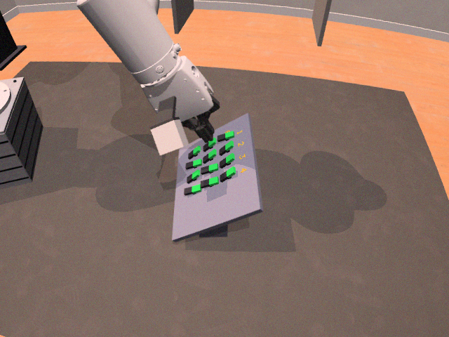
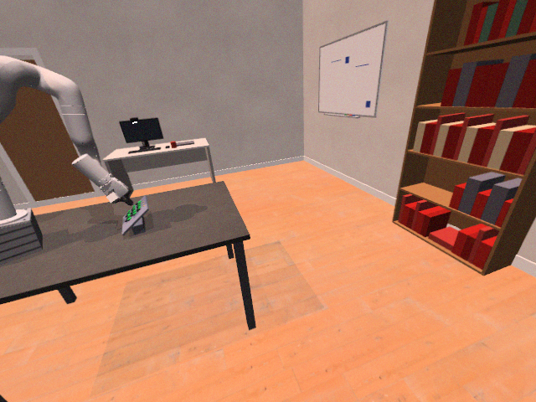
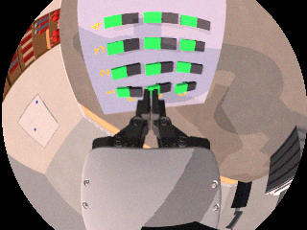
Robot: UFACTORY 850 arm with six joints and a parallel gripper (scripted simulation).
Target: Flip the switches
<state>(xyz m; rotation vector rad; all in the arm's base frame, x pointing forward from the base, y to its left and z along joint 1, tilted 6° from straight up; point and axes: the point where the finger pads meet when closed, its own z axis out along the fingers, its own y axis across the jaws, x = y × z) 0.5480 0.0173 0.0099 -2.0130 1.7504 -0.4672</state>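
A grey switch panel (image 1: pixel 219 182) stands tilted on the dark table, with a three-by-four grid of black and green rocker switches. Orange numbers 1 to 4 run along its far edge. My gripper (image 1: pixel 208 137) is shut with nothing between its fingers. Its tips rest at the middle-row switch in column 1 (image 1: pixel 210 142), at the panel's top corner. In the wrist view the closed fingertips (image 3: pixel 153 95) touch the middle switch of the nearest line of the panel (image 3: pixel 150 45). The exterior view shows the gripper (image 2: pixel 129 201) at the upper end of the panel (image 2: pixel 135 214).
The arm's black base block (image 1: pixel 16 134) stands at the table's left edge. A pale box on the wrist (image 1: pixel 167 137) hangs just left of the panel. Off the table are a desk with a monitor (image 2: pixel 141 131) and a bookshelf (image 2: pixel 476 142).
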